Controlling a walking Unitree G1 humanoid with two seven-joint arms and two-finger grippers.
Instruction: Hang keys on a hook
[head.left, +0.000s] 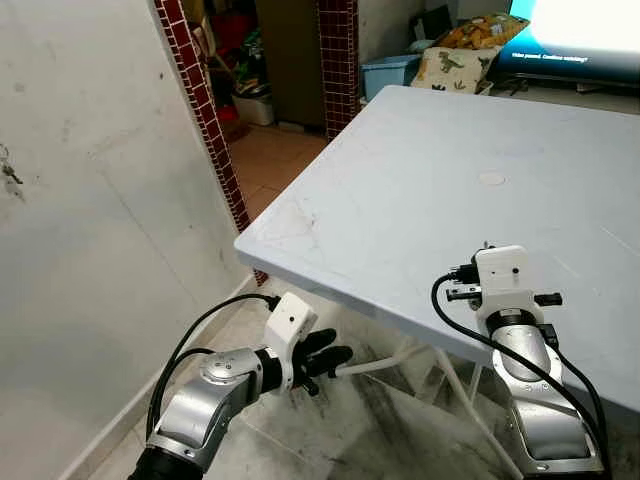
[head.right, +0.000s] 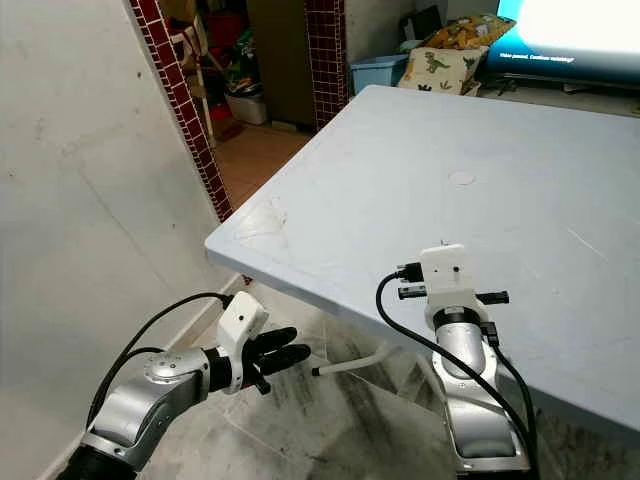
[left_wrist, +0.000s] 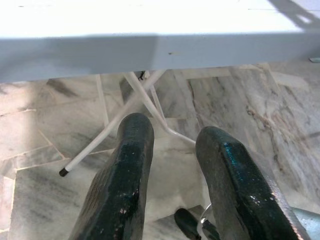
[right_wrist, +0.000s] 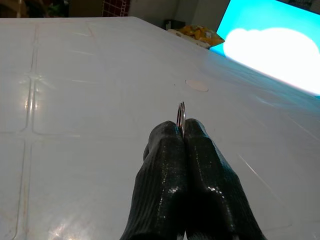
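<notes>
The right gripper (right_wrist: 183, 131) hovers over the near edge of the pale bench (head.left: 420, 170), its two fingers (right_wrist: 212, 175) pressed together on one metal key ring (right_wrist: 181, 114), which pokes up between the tips; so the pick-up seems done and the carry is the step in hand; the left gripper (left_wrist: 172, 145) hangs below the bench's near corner, fingers narrowly apart and empty; next the ring must travel to a hook, perhaps the small dark fitting (head.left: 10, 172) on the left wall, though that is too small to tell.
</notes>
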